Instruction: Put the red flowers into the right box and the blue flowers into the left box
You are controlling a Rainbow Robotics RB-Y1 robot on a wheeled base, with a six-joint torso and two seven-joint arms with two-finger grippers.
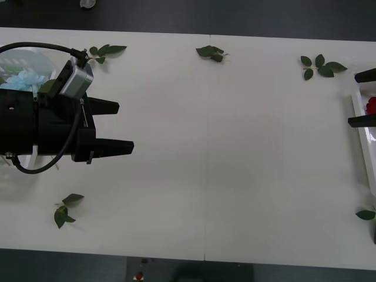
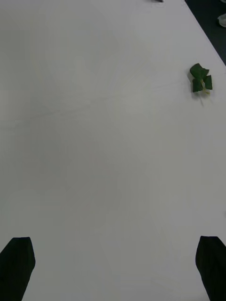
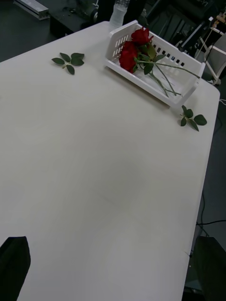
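Red flowers [image 3: 134,49] lie in the right box [image 3: 188,84]; blue flowers [image 1: 23,80] sit in the left box [image 1: 14,59], partly hidden. Both the left gripper [image 1: 111,126] and the right gripper [image 1: 361,97] hang wide and empty. Sorting seems finished; retreat is probably next.

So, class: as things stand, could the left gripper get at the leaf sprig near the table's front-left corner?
Probably yes. The left gripper is open and empty over bare table, and the leaf sprig lies unobstructed just nearer the robot.
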